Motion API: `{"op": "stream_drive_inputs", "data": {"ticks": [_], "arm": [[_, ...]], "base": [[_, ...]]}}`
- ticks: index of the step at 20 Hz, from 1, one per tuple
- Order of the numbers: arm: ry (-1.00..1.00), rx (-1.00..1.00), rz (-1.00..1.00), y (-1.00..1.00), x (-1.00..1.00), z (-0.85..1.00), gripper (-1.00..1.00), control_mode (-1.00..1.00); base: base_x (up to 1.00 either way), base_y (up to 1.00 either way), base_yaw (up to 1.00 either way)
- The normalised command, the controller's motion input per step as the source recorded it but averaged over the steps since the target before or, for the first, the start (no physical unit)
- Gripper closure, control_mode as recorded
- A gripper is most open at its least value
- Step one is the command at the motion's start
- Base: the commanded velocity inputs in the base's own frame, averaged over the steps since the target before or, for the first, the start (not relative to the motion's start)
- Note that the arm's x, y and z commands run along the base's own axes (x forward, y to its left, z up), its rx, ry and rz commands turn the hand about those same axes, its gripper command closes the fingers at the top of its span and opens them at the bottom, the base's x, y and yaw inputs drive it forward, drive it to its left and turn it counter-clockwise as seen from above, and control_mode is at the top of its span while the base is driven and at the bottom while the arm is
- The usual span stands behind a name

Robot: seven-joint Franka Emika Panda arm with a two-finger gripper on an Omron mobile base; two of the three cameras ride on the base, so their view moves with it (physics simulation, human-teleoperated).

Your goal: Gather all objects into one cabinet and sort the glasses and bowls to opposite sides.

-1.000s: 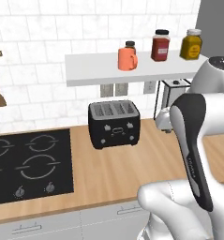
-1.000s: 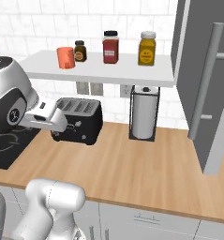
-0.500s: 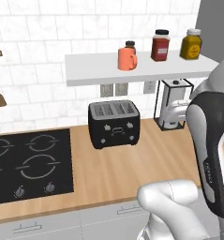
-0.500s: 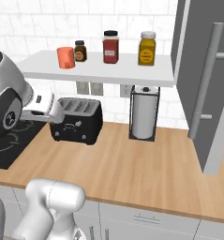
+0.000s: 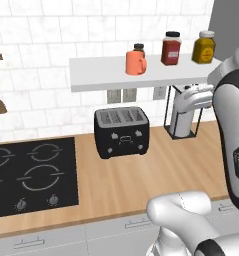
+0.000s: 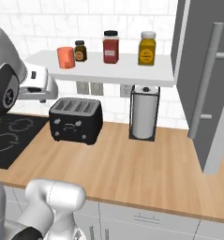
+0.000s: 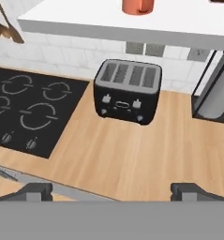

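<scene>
My hand (image 7: 111, 190) is raised well above the table (image 7: 146, 154), looking down and forward. Its two fingertips (image 7: 36, 190) stand far apart at the bottom of the hand view with nothing between them: the hand is wide and carries nothing. I judge this a search or approach posture, held high so the whole work area stays in sight before I commit to a reach.

Nearest on the table, to one side, is the black hob (image 5: 28, 172). Beyond the bare wood, toward the wall, stands the black four-slot toaster (image 7: 127, 90). A paper towel roll in its wire holder (image 6: 145, 112) stands apart from it.

Above these runs a white wall shelf (image 5: 141, 75). The salmon-orange cup (image 5: 135, 62) stands on it, near the front edge, a small dark jar (image 6: 80, 50) just beside it. Further along are a red-filled jar (image 6: 111, 47) and a yellow lidded jar (image 6: 147, 48); they are not tableware to collect.

The cup is upright and unobstructed from the front, so I judge it the likely first pick.
</scene>
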Motion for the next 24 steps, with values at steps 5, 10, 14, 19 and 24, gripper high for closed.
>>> {"op": "stream_drive_inputs", "data": {"ticks": [5, 10, 14, 19, 24], "arm": [[-0.06, 0.00, 0.10, 0.28, 0.39, 0.18, -1.00, -1.00], [-0.15, 0.00, 0.10, 0.16, 0.34, 0.00, -1.00, -1.00], [-0.18, 0.00, 0.03, 0.01, 0.50, 0.12, -1.00, -1.00], [-0.08, 0.01, 0.00, 0.00, 0.74, 0.09, -1.00, -1.00], [0.00, 0.03, 0.00, 0.00, 1.00, 0.00, -1.00, -1.00]], "base": [[0.00, 0.00, 0.00], [0.00, 0.00, 0.00], [0.00, 0.00, 0.00], [0.00, 0.00, 0.00], [0.00, 0.00, 0.00]]}}
